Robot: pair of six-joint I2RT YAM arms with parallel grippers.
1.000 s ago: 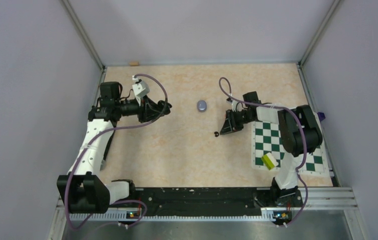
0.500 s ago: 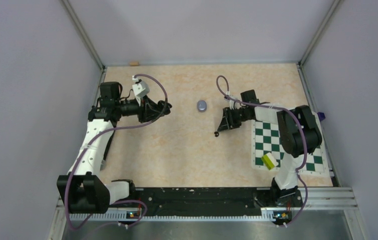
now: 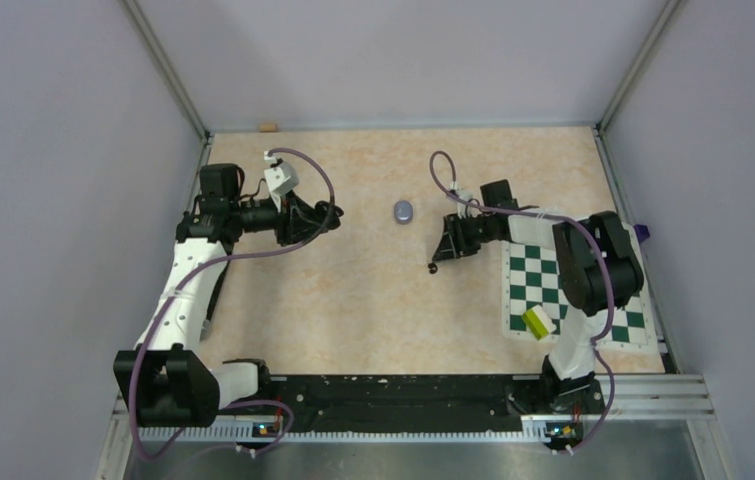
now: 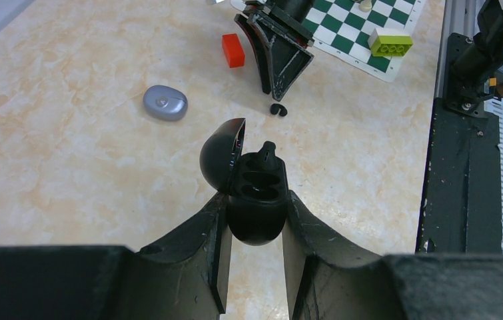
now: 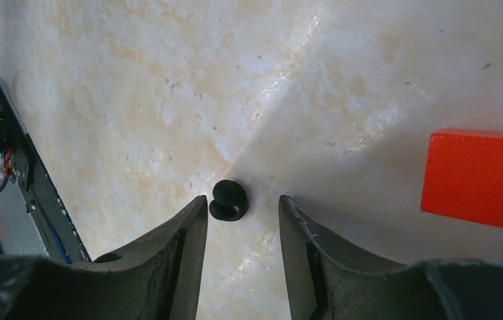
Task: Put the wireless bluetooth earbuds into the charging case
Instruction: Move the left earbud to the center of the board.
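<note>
My left gripper is shut on a black charging case, held above the table with its lid swung open. One black earbud sticks up from the case's far slot. A second black earbud lies on the table. My right gripper stands open over it, and the bud sits just past the tips, nearer the left finger. The top view shows the left gripper at the left and the right gripper by the loose bud.
A closed lilac case lies between the arms. A small red block sits right of my right gripper. The chessboard mat lies at the right with a yellow-green brick on its near edge.
My right gripper's jaws have spread wider and the arm has shifted a little to the left over the loose bud. The left arm and its case have not moved.
</note>
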